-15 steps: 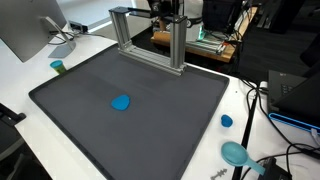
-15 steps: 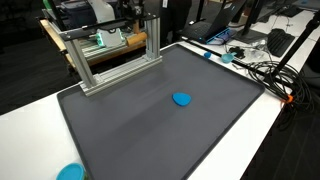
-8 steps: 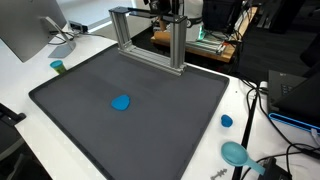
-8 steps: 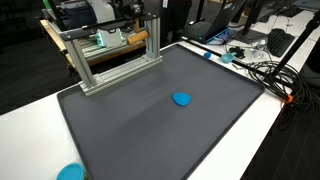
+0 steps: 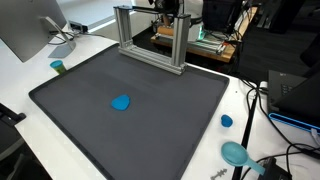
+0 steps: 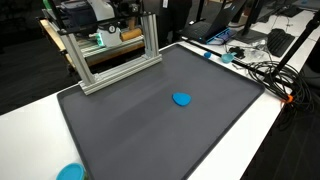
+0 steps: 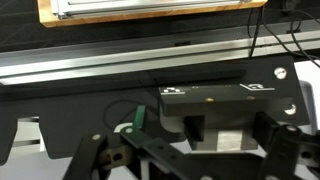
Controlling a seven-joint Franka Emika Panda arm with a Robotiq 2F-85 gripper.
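Our end effector (image 7: 195, 160) has just let go, and its jaws now stand wide apart, holding nothing. The metal frame (image 5: 182, 48) has not moved and stands at the far edge of the mat (image 5: 90, 130).

Plain dark grey mat (image 5: 150, 125), bright blue disc (image 5: 121, 102) around the middle, silver frame (image 5: 180, 48) at 12 o'clock, teal bowl (image 5: 236, 153) at 4, white table (image 5: 20, 78).

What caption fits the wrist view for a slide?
Open gripper facing a metal frame, wooden board along the top edge.
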